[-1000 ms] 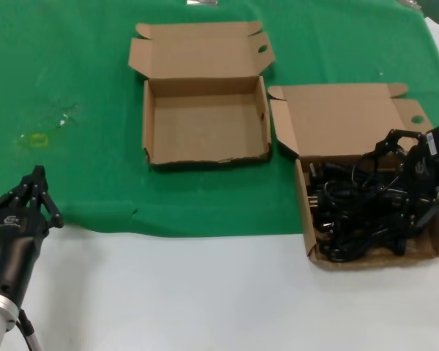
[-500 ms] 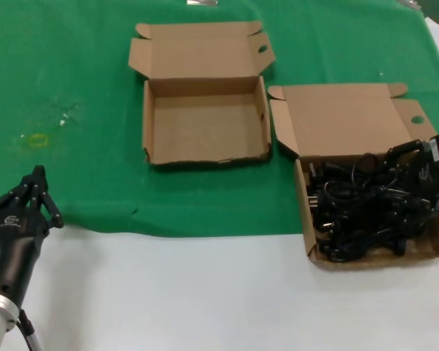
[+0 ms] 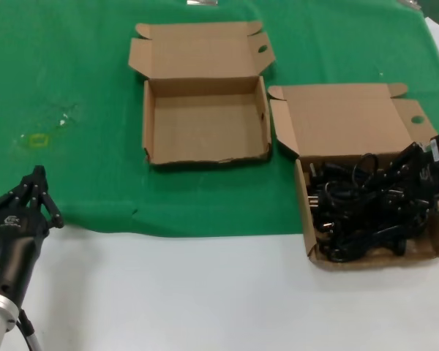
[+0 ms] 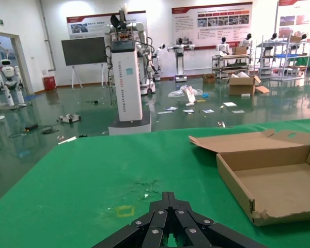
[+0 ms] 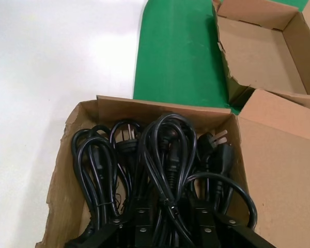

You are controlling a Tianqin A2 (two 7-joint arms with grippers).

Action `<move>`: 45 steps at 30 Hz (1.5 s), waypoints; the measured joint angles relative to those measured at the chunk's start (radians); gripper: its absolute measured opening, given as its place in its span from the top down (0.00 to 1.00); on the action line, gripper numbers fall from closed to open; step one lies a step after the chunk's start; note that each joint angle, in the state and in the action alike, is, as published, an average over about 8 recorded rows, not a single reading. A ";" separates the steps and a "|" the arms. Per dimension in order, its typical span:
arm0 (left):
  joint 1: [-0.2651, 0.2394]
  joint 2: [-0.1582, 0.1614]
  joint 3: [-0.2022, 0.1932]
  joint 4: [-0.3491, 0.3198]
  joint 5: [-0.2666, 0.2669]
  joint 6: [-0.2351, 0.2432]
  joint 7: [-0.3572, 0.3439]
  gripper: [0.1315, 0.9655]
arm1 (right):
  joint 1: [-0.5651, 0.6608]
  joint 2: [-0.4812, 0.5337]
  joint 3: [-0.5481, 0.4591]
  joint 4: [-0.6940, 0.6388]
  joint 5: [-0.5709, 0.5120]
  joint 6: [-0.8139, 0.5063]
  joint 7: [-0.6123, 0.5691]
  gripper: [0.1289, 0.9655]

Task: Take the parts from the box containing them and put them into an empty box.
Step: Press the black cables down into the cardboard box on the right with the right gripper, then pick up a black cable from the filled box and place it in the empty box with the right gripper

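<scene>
— Cords (image 3: pixel 358 205)?
— Black, thin, rubbery, coiled in loose loops. Chunky moulded plugs, a few with bare metal prongs. Tangled in one heap, filling the full box (image 3: pixel 302 205) right around the right gripper (image 3: pixel 410 186).

— And in the right wrist view?
— Same cords (image 5: pixel 165 155), glossy, one tall loop arching directly ahead of the right gripper (image 5: pixel 168 232), more loops on either side. Brown walls of the full box (image 5: pixel 72 150) closing round the pile, one edge rough and torn.

— Right gripper's grip?
— Down among the cords, black on black. Partly open; whether closing or not, impossible to tell.

— Box material?
— Plain brown cardboard, matte, shallow tray shape. Lid flap (image 3: pixel 344 117) folded back flat beyond the right gripper, with side tabs and a round hole.

— Empty box (image 3: pixel 205 124)?
— Same cardboard, bare floor, lid open, well apart from the right gripper, off to its left and farther away. Also visible beyond the cords in the wrist view (image 5: pixel 258 51).

— Left gripper (image 3: pixel 36 175)?
— Parked far from both boxes, at the seam of green cloth (image 3: pixel 73 58) and white tabletop (image 3: pixel 205 292). Pressed together to a point, holding nothing (image 4: pixel 168 199).
</scene>
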 joint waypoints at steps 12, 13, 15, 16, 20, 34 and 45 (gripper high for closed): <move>0.000 0.000 0.000 0.000 0.000 0.000 0.000 0.99 | -0.016 0.034 0.016 0.079 0.012 -0.016 0.060 0.85; 0.000 0.000 0.000 0.000 0.000 0.000 0.000 0.99 | -0.015 0.037 0.018 0.086 0.013 -0.018 0.067 0.86; 0.000 0.000 0.000 0.000 0.000 0.000 0.000 0.99 | -0.011 0.042 0.021 0.099 0.016 -0.023 0.081 0.87; 0.000 0.000 0.000 0.000 0.000 0.000 0.000 0.99 | -0.009 0.045 0.022 0.107 0.017 -0.025 0.089 0.88; 0.000 0.000 0.000 0.000 0.000 0.000 0.000 0.99 | 0.003 0.052 0.028 0.136 0.023 -0.038 0.124 0.90; 0.000 0.000 0.000 0.000 0.000 0.000 0.000 0.99 | 0.083 -0.011 0.040 0.134 0.045 -0.046 0.176 0.90; 0.000 0.000 0.000 0.000 0.000 0.000 0.000 0.99 | 0.182 -0.171 0.047 -0.109 0.050 0.026 0.043 0.90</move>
